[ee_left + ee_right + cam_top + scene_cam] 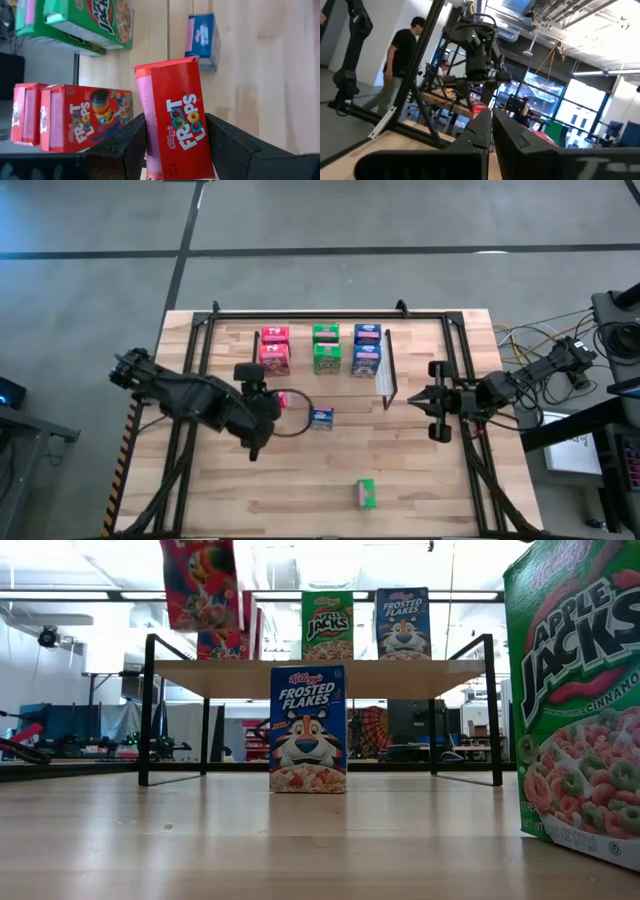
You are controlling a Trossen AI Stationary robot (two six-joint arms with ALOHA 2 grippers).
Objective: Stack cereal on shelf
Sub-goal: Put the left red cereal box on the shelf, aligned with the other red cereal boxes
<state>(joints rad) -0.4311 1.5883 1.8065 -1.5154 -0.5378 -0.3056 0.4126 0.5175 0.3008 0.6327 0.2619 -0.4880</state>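
Note:
My left gripper [176, 131] is shut on a red Froot Loops box [175, 115], lifted in front of the shelf [300, 314]; in the low view the red box [200, 582] hangs at the picture's top. On the shelf stand red boxes [275, 346], green boxes [325, 346] and blue boxes [367, 350]. A blue box [321, 417] stands upright on the table before the shelf. A green box [366, 493] sits near the table's near edge. My right gripper [414, 398] waits shut at the shelf's right end. My left gripper pinches the red box between its two fingers [125, 142], one on the pink narrow side [148, 120] and one on the opposite side. The fingers come from above, pointing down along the box. The box is lifted clear of the table, roughly upright, slightly tilted.
The bigger black frame [460, 350] runs round the table. The near green box [585, 700] fills the low view's right side. Bare wood lies between the blue box and the near edge. A person [402, 60] walks in the room beyond the table.

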